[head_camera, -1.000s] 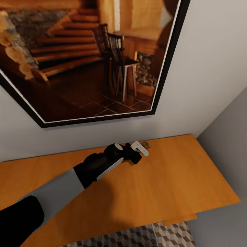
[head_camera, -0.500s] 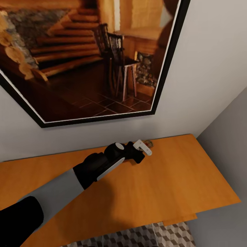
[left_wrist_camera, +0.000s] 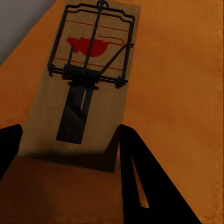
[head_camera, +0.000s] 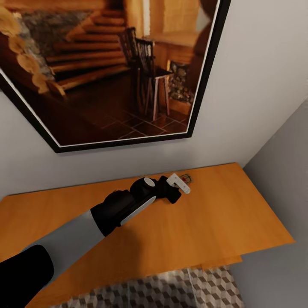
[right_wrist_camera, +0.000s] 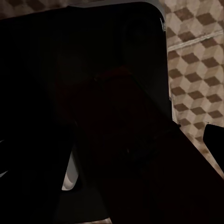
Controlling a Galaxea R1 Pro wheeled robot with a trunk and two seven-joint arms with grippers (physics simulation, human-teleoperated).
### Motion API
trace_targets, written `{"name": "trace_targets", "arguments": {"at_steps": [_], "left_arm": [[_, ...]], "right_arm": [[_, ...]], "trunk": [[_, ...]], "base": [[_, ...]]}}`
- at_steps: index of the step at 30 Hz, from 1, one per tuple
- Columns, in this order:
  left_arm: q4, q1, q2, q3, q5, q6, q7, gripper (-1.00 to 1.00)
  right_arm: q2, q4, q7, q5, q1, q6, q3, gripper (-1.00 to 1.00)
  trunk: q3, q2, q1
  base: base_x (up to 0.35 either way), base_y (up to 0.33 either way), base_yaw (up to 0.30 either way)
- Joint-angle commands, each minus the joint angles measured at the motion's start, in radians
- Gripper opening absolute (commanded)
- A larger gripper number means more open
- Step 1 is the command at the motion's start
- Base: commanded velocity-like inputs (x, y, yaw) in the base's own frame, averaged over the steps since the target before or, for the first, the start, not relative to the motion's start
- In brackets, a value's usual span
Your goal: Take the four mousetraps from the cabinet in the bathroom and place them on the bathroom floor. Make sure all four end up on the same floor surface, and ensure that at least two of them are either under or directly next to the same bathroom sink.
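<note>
One mousetrap point(head_camera: 185, 177), a small brown board with dark wire and a red mouse print, sits at the back of the orange cabinet point(head_camera: 222, 214) top, close to the wall. My left gripper point(head_camera: 181, 184) is shut on its near end. In the left wrist view the mousetrap point(left_wrist_camera: 88, 88) lies between the two dark fingers point(left_wrist_camera: 140, 172), its near edge casting a shadow on the cabinet point(left_wrist_camera: 186, 70) top. Patterned bathroom floor point(head_camera: 171, 291) shows below the cabinet's front edge. In the right wrist view my right gripper point(right_wrist_camera: 112, 154) hangs over the bathroom floor point(right_wrist_camera: 196, 46) in front of a dark part of the robot.
A large black-framed picture point(head_camera: 107, 72) of a wooden staircase hangs on the white wall above the cabinet. A grey side wall point(head_camera: 282, 171) closes the corner at the cabinet's right end.
The left gripper has stayed in much the same pose, and the mousetrap still lies flat on the cabinet top. The head view has shifted a little, so the cabinet and picture sit higher.
</note>
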Motion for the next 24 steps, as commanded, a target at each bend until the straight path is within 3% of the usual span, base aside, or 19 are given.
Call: {"name": "trace_targets", "arguments": {"at_steps": [1, 24], "left_arm": [[-0.001, -0.001, 0.0, 0.0, -0.007, 0.004, -0.004, -1.0], [0.01, -0.001, 0.002, -0.002, -0.005, 0.004, -0.003, -1.0]], "right_arm": [[0.0, 0.002, 0.005, -0.011, -0.001, -0.005, 0.006, -1.0], [-0.001, 0.001, 0.004, -0.011, 0.0, -0.005, 0.006, -1.0]], "trunk": [[-0.001, -0.002, 0.0], [-0.001, -0.002, 0.0]], "base": [[-0.308, 0.0, 0.0], [-0.335, 0.0, 0.0]]}}
